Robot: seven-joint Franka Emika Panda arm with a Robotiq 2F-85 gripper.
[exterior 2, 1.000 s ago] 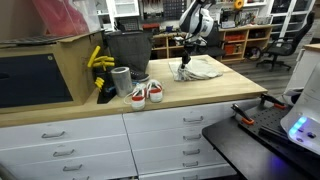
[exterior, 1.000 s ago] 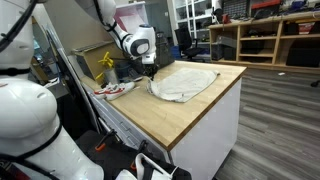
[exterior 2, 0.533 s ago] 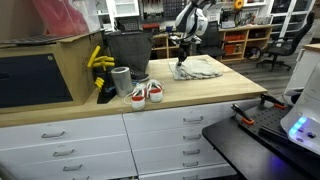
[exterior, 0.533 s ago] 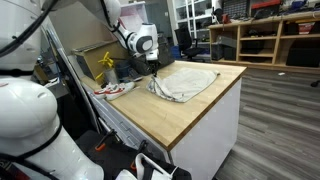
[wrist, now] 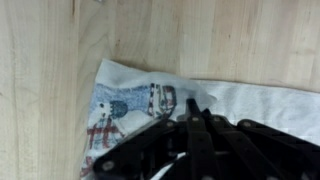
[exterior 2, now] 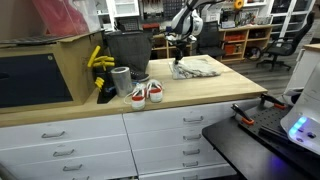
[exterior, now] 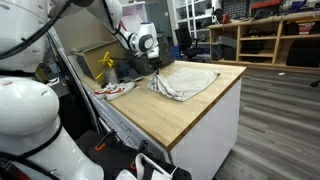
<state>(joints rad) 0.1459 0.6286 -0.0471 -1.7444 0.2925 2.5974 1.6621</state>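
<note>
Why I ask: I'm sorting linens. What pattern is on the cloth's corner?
White with small blue and red printed figures; the wrist view shows the cloth best.

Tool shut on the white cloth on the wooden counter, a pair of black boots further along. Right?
Only the shoes are wrong: an exterior view shows white sneakers with red trim, not black boots. The tool is shut on the white cloth on the wooden counter.

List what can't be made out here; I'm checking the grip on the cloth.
- How much cloth the tool pinches: wrist view, its own fingers cover it.
- Cloth's print: wrist view, blurred, cut by the bottom edge.
- Jaws: both exterior views, too small.
</note>
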